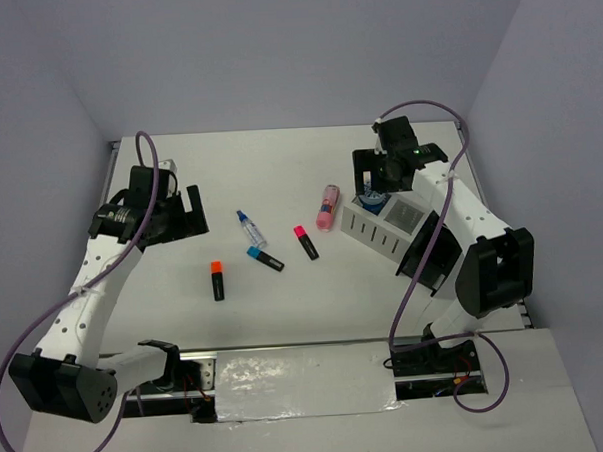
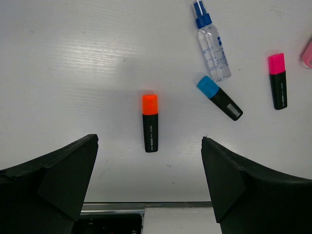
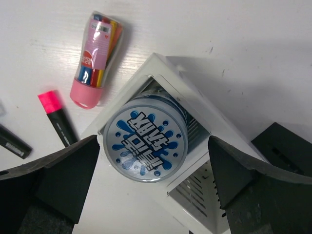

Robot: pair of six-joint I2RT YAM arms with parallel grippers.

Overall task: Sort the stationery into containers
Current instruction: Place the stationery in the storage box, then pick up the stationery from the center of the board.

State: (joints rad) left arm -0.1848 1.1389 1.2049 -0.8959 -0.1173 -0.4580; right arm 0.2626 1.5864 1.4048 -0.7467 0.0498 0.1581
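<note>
Right fingers [image 3: 53, 180] stood spread wide over the white box [image 3: 195, 100], gripping nothing; a round blue tin [image 3: 145, 140] sat between them in its compartment. Beyond their tips lay the pink tube [image 3: 95, 58] and the pink-capped highlighter [image 3: 58, 119] on the desk [image 3: 234, 39]. Left fingers [image 2: 53, 180] were equally wide and empty, with the orange-capped highlighter [image 2: 150, 124] lying between them and the blue-capped highlighter [image 2: 219, 96] and spray bottle [image 2: 211, 44] farther ahead

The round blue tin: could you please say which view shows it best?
Right wrist: the round blue tin sits close, central, lid print sharp, in the white box. Top external shows only a blue glimpse; left wrist shows none.
</note>
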